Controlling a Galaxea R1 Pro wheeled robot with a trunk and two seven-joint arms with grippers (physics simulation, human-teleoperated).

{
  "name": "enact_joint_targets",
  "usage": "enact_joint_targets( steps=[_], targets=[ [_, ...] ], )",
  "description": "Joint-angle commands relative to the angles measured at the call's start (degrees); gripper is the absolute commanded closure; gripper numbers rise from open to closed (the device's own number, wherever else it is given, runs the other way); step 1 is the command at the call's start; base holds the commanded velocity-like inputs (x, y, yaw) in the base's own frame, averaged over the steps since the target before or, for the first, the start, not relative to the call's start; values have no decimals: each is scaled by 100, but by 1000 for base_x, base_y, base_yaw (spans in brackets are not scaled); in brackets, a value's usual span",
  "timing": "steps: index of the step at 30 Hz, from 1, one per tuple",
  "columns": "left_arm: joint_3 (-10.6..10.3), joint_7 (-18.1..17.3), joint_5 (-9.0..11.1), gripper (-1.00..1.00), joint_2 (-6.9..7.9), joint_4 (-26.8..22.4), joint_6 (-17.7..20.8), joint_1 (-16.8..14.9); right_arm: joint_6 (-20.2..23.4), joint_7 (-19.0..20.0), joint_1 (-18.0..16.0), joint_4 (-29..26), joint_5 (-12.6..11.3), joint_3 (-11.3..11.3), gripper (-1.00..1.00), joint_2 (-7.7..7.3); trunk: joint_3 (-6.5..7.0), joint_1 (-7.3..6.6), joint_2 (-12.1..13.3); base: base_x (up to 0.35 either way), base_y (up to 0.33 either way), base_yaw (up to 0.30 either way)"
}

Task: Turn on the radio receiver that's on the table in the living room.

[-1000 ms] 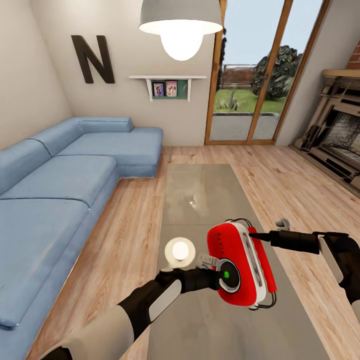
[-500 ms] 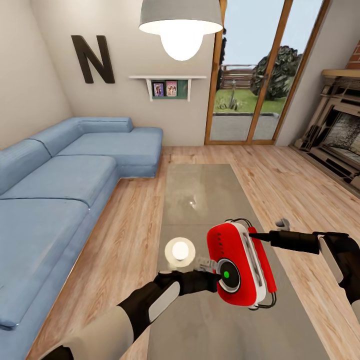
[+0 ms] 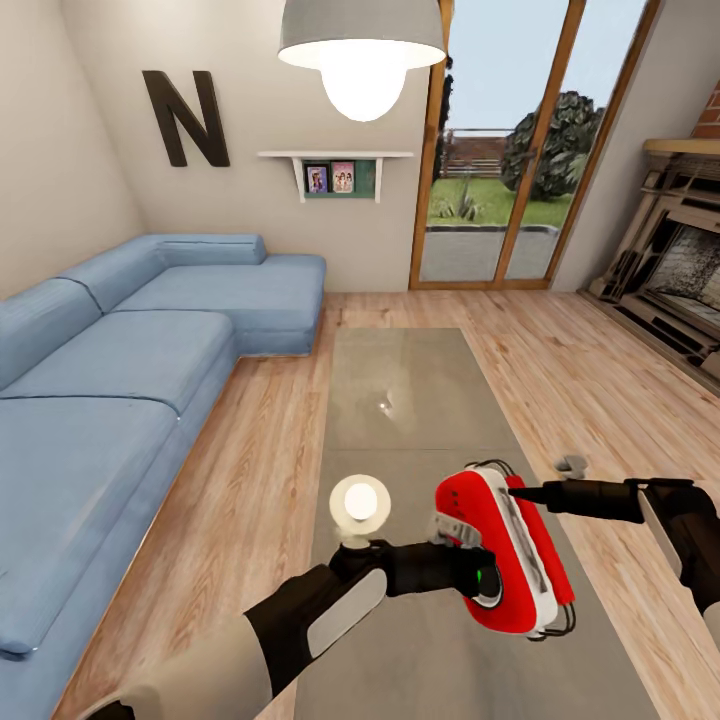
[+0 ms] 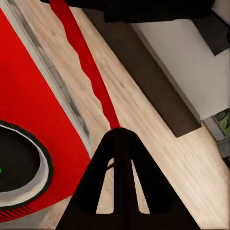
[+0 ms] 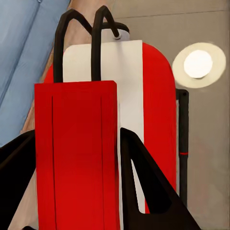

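The radio receiver [image 3: 510,545], bright red with a white-grey side band, is tilted on edge over the near part of the glossy table [image 3: 400,400]. My right gripper [image 3: 520,490] comes in from the right and is shut on the radio's red handle, with a finger on each side of the handle in the right wrist view. My left gripper [image 3: 478,575] is shut, and its tip is beside the radio's edge, off the round dark dial [image 3: 487,578], whose centre glows green. The left wrist view shows the joined fingers [image 4: 120,158] beside the red radio case [image 4: 33,105] and the dial [image 4: 19,167].
A blue sectional sofa [image 3: 120,380] runs along the left of the table. The brick fireplace [image 3: 680,270] is at the far right, with glass doors [image 3: 500,150] to its left. A grey pendant lamp [image 3: 360,50] hangs overhead and is reflected on the table's top [image 3: 360,500]. Plank floor surrounds the table.
The radio has shifted right and lower and turned more edge-on. My left gripper has moved further right, and the right gripper has dropped a little with the radio.
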Motion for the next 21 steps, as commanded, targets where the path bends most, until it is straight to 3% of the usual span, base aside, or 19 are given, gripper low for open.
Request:
enact_joint_targets(
  steps=[1,6,9,11,12,14,17,21],
  targets=[
    [-11,-4,-1,100,0,-3,85,0,18,-19,-1,0,-26,-4,100,-11,0,0,0,0,0,0],
    [-29,22,-64,100,0,5,584,0,45,-430,-1,-15,20,-11,100,-52,0,0,0,0,0,0],
    [-28,125,-327,100,0,50,699,0,70,-792,-1,-36,253,-8,100,-55,0,0,0,0,0,0],
    [-10,332,-522,100,0,81,788,0,77,-882,-1,-43,498,-8,100,-53,0,0,0,0,0,0],
    [29,623,-675,100,0,98,890,3,106,-926,-1,-44,703,-11,100,-49,0,0,0,0,0,0],
    [59,963,-759,100,0,61,950,1,238,-947,-1,-49,813,-14,100,-49,0,0,0,0,0,0],
    [82,1242,-799,100,0,25,979,0,594,-1022,-1,-36,875,-16,100,-47,0,0,0,0,0,0],
    [85,1292,-804,100,0,6,982,0,709,-1400,-1,-11,1082,-16,100,-22,0,0,0,0,0,0]
  ],
)
